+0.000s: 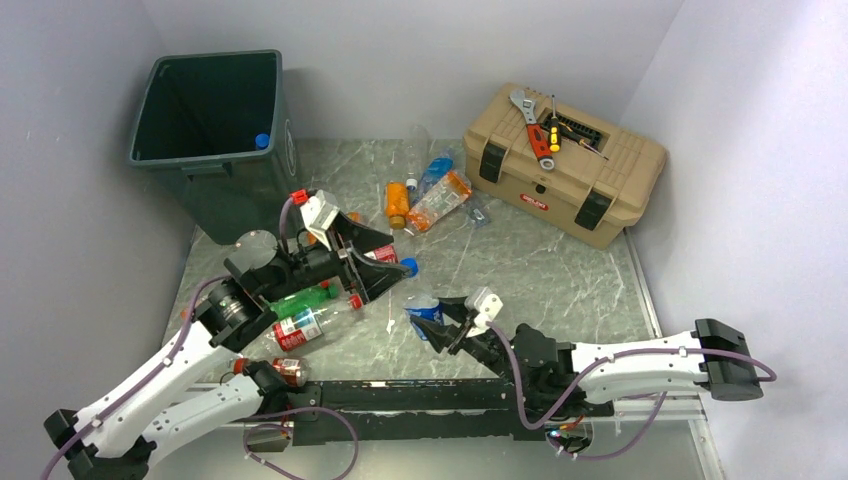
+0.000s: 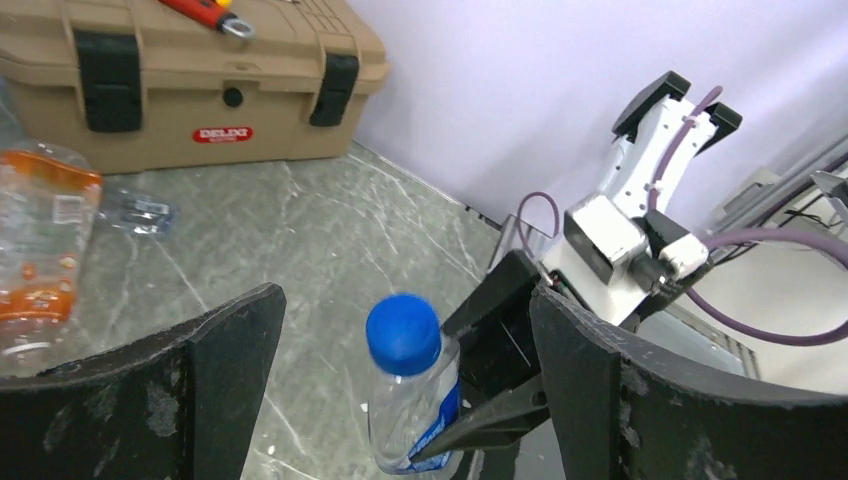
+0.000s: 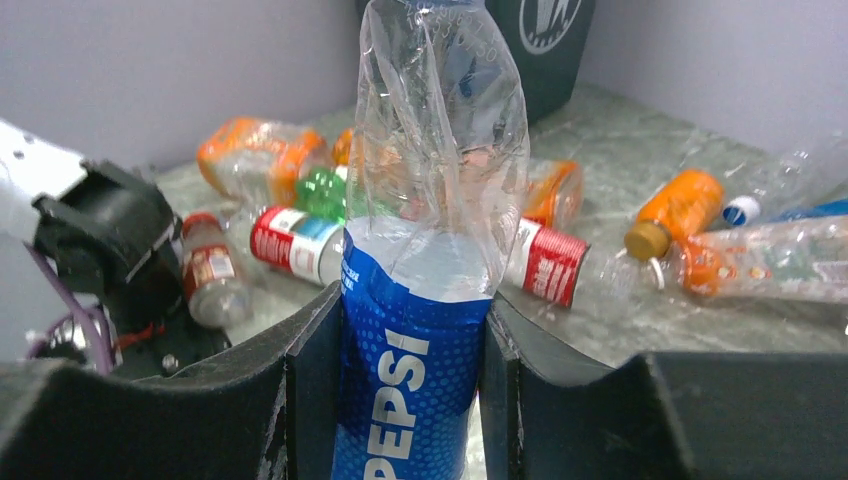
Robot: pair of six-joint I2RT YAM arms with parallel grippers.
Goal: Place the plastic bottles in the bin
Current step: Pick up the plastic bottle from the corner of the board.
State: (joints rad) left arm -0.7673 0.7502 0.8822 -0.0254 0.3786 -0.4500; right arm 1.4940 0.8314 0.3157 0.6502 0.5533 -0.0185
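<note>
My right claw is pinched narrow around a Pepsi bottle, just ahead of my bases. Both fingers press on its blue label, and the crumpled clear upper half stands out past the fingertips. Its blue cap sits between the fingers of my left claw, which is spread wide and touches it on neither side. Around my left arm more plastic bottles lie on the table: a green bottle, a clear one with a red label just nearer than it, and another red-labelled bottle right under the left claw. To the right of my right claw the marble is bare up to the metal rail along the table's right edge, and it is bare again ahead toward the middle. Farther out, mid-table, a cluster lies together: a small orange bottle, a bigger orange-labelled bottle just beside it, and a blue-labelled one behind. The bin stands in the far left corner by the walls, open-topped, with a second blue cap showing inside near its right wall. My left arm and the bottles around it lie between the held bottle and the bin. In the far right corner sits a tan toolbox, lid shut, with a wrench and screwdrivers on top.
</note>
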